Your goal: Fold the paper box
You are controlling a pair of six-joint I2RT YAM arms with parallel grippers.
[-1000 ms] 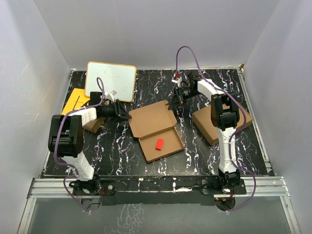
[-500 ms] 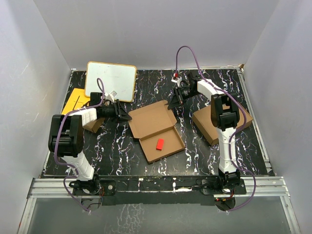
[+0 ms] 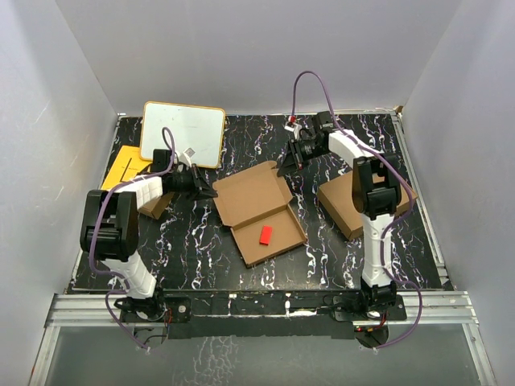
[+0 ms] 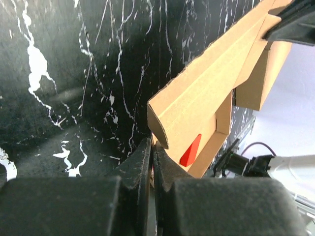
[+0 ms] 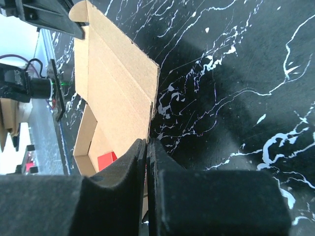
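Presently: both jaws pinched on the lid, box mid-table

Top view. The paper box (image 3: 256, 211) lies open at the centre of the frame on the black marbled table (image 3: 201, 253). Its lid (image 3: 248, 195) is the upper-left half and its tray (image 3: 280, 240) the lower-right half. A small red piece (image 3: 264, 234) sits inside the tray.

My left gripper (image 3: 211, 193) reaches in from the left of the frame and meets the lid at its left corner. My right gripper (image 3: 282, 168) comes from the upper right and meets the lid at its far right corner.

Left wrist view. My fingers are drawn almost together, only a thin slit between them. The rounded corner flap of the lid runs down into that slit, so I am clamped on cardboard. The lid panel rises away toward the upper right of the frame, tilted off the table. The red piece shows beneath it, in the tray.

Right wrist view. Same here: pads nearly touching, with the lid's edge caught between them at lower centre of the frame. The lid stretches to the upper left, its underside toward the tray.

Also noted, top view. A whiteboard (image 3: 183, 133) stands at upper left, with a yellow sheet (image 3: 122, 166) just below and left of it. A small brown box (image 3: 153, 206) lies under my left forearm. A larger brown box (image 3: 338, 203) lies right of the paper box, apart from it, partly hidden by my right arm.
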